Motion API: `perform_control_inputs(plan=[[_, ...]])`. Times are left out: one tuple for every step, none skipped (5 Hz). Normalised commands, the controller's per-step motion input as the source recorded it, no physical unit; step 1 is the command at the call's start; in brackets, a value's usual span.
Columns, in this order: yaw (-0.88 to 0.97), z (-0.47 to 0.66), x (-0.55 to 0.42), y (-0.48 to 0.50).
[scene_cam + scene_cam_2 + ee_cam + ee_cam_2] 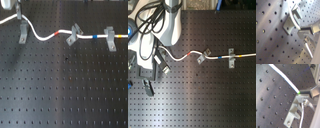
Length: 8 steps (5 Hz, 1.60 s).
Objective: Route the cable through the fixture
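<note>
A white cable [47, 36] with red, blue and yellow marks runs across the black perforated board [65, 90]. In the first exterior view it passes the middle fixture [74, 34] and the right fixture [111, 39]. The left fixture [22, 33] stands just below the cable's raised left part. My gripper [19, 12] is above that fixture and looks shut on the cable. In the second wrist view the cable [283, 77] ends at a green mark beside my gripper [304, 95], over a metal fixture [295, 109]. That fixture also shows in the first wrist view [290, 22].
In the second exterior view the white robot arm [158, 35] and its black leads cover the board's left part and hide the left fixture. The middle fixture [203, 56] and the right fixture [232, 58] stand on the same line. A dark block [147, 86] lies at the second exterior view's left.
</note>
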Motion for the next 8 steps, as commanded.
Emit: perform_control_inputs(plan=[[-0.25, -0.53, 0.21, 0.036], [-0.27, -0.25, 0.109, 0.125], [-0.04, 0.24, -0.003, 0.001], [-0.01, 0.45, -0.327, 0.438], [0.0, 0.0, -0.001, 0.019], [0.0, -0.02, -0.024, 0.23], [0.05, 0.0, -0.017, 0.28], [0.03, 0.25, -0.028, 0.002]])
